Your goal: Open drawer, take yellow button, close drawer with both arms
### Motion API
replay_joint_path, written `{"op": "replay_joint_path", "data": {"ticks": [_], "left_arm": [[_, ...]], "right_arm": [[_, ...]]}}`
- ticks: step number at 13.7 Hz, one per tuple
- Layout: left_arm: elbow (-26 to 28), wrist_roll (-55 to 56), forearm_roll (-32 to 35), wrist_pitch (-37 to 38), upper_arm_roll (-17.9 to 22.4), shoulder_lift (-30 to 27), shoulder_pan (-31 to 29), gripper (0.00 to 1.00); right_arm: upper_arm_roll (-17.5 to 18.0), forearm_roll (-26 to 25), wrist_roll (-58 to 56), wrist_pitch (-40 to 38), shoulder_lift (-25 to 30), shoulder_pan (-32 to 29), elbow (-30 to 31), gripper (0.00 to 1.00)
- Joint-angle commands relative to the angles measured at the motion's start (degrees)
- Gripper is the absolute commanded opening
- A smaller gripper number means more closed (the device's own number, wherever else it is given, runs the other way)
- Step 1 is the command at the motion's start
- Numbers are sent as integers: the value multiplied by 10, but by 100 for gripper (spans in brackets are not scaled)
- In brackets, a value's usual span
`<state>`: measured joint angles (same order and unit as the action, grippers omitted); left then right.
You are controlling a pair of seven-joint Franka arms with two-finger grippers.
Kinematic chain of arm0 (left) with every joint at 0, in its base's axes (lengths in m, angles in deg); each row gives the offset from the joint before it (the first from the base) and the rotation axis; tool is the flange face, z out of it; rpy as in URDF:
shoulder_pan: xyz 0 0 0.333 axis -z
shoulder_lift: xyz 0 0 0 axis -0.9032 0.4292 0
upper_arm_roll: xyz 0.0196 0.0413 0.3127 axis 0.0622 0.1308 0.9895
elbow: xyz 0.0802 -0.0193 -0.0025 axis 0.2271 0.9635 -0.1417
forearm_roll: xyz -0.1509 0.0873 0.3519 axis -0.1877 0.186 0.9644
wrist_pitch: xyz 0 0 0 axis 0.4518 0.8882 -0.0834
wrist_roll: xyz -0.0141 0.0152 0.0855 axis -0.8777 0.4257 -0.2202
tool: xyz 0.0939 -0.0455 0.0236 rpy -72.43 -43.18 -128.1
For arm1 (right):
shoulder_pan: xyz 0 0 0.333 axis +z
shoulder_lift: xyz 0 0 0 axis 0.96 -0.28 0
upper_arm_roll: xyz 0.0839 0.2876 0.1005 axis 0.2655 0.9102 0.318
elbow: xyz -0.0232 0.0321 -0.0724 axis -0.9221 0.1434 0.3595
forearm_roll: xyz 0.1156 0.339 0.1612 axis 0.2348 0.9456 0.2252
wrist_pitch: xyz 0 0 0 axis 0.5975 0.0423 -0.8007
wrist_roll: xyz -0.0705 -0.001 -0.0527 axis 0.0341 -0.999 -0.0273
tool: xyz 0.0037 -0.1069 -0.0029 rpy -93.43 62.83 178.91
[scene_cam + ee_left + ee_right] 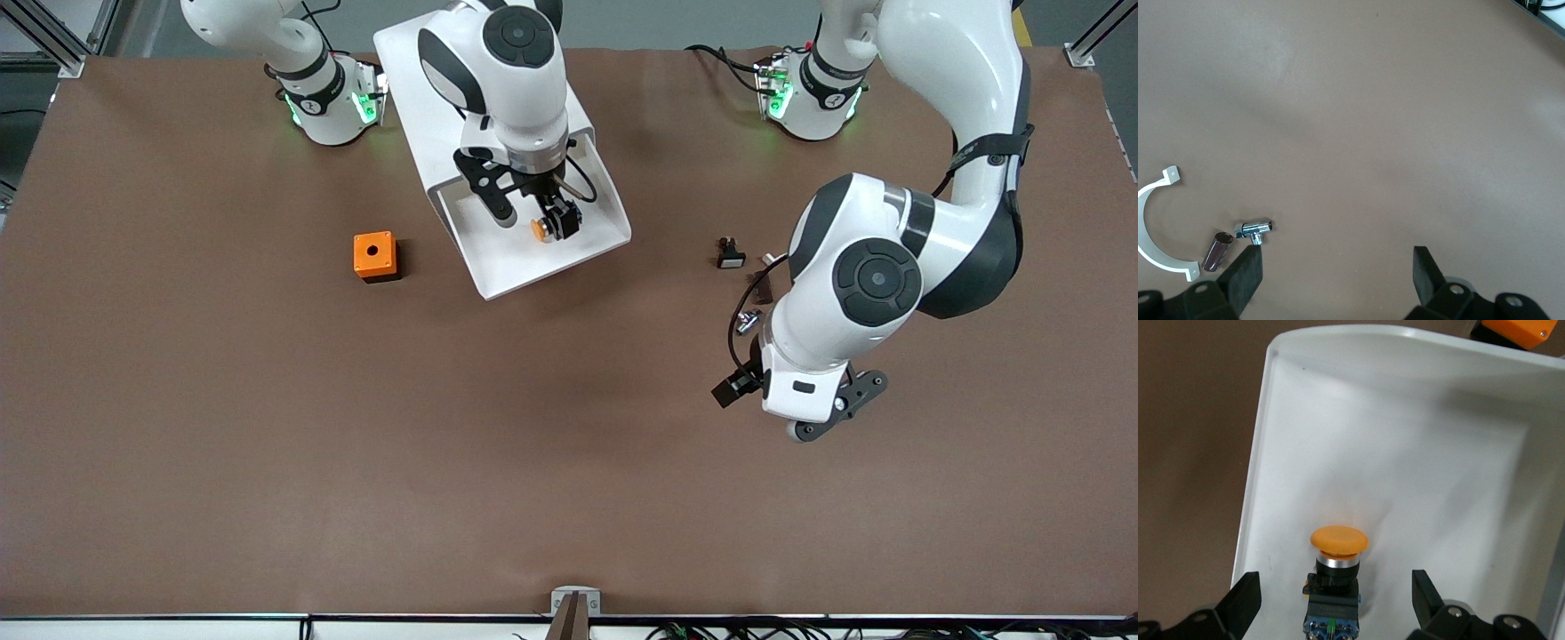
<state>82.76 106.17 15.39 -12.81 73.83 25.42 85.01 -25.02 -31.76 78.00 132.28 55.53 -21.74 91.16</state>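
Right wrist view: right claw [1331, 600] wide open astride button [1336, 577], seemingly untouched.

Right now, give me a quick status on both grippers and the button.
Right gripper open, over the button in the open drawer. Left gripper open, waiting over bare table. Nothing blocking.

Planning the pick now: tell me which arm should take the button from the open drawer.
Right. The right gripper hangs open over the drawer with the button lying between its fingers. The left gripper, also open, waits over bare table near the left arm's end.
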Motion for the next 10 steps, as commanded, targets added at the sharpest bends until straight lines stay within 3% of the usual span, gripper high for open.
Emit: {"op": "replay_joint_path", "data": {"ticks": [1,6,10], "left_arm": [[14,-5,10,-5,-4,-14,-4,99],[14,-5,10,-5,-4,-14,-5,99],[14,-5,8,-5,-4,-14,0,99]], "right_arm": [[-6,-10,29,11,-21,13,-17,100],[-7,-11,37,17,-40,23,-22,97],[-6,-11,33,17,-41,22,-23,78]]}}
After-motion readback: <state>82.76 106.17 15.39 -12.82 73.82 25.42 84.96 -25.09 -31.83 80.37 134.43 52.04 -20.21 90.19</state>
